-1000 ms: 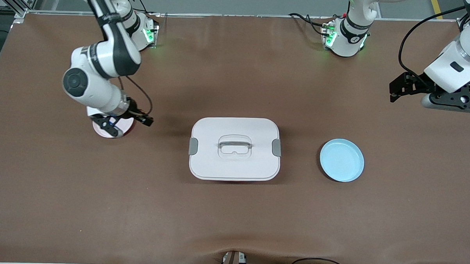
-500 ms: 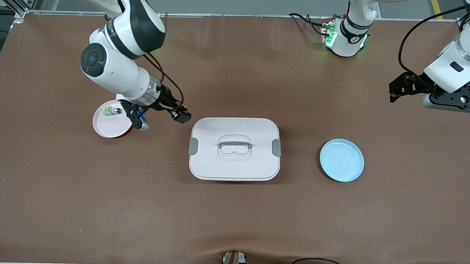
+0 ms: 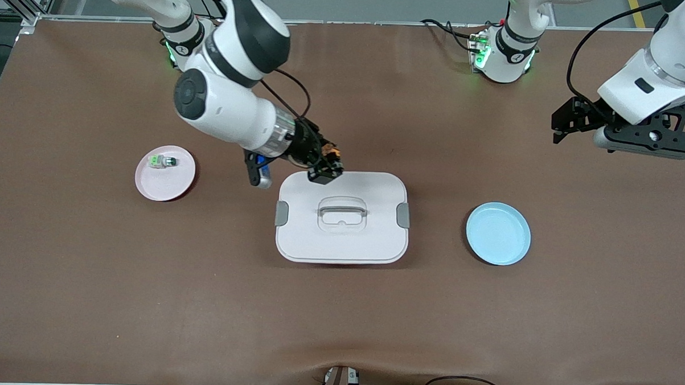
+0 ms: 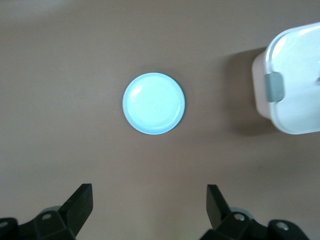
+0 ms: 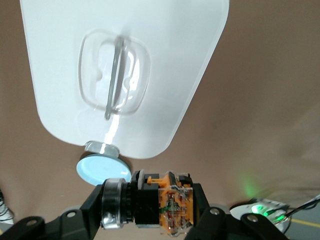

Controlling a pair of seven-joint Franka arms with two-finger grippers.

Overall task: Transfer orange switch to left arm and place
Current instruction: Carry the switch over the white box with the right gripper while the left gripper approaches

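Note:
My right gripper (image 3: 326,164) is shut on the orange switch (image 3: 332,153) and holds it in the air over the edge of the white box (image 3: 340,244) that faces the robots' bases. In the right wrist view the switch (image 5: 150,202) lies crosswise between the fingers, with the box lid (image 5: 165,60) below it. My left gripper (image 3: 567,121) hangs open and empty over bare table toward the left arm's end. Its fingers (image 4: 80,205) stand wide apart in the left wrist view. A corner of the box (image 4: 295,80) shows there too.
A light blue plate (image 3: 498,233) lies beside the box toward the left arm's end; it also shows in the left wrist view (image 4: 153,103). A pink plate (image 3: 172,186) toward the right arm's end holds a white switch with a green cap (image 3: 161,161).
My right gripper has risen from the pink plate and moved to the box with the orange switch in it. My left gripper has shifted slightly toward the box.

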